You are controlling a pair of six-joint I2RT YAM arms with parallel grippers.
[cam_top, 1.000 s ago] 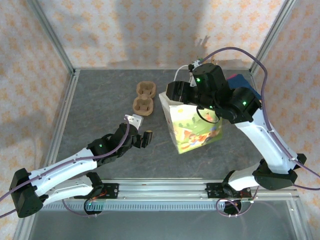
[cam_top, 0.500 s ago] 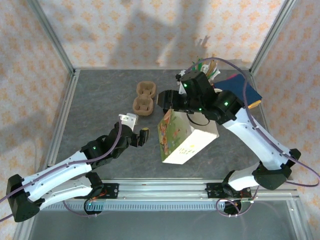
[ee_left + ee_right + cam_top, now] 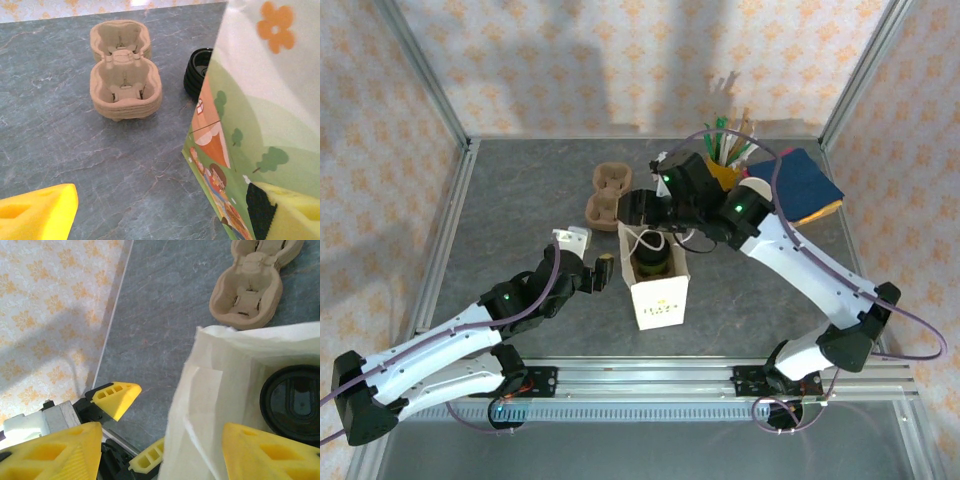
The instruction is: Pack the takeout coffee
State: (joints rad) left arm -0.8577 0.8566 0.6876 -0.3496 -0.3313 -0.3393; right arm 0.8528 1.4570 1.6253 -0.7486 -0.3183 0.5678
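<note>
Black-lidded coffee cup (image 3: 653,262) — upright inside paper bag (image 3: 660,303).

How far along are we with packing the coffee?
Done: the olive-green paper coffee cup with black lid sits inside the upright illustrated paper bag. In hand: the right gripper straddles the bag's rim; the left gripper hovers open beside it. Left: withdraw, possibly close the bag.

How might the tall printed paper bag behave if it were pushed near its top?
Tall and narrow, the printed paper bag could tip rather than slide. Its thin, creased walls would probably buckle. The black-lidded paper coffee cup inside may steady its base.
</note>
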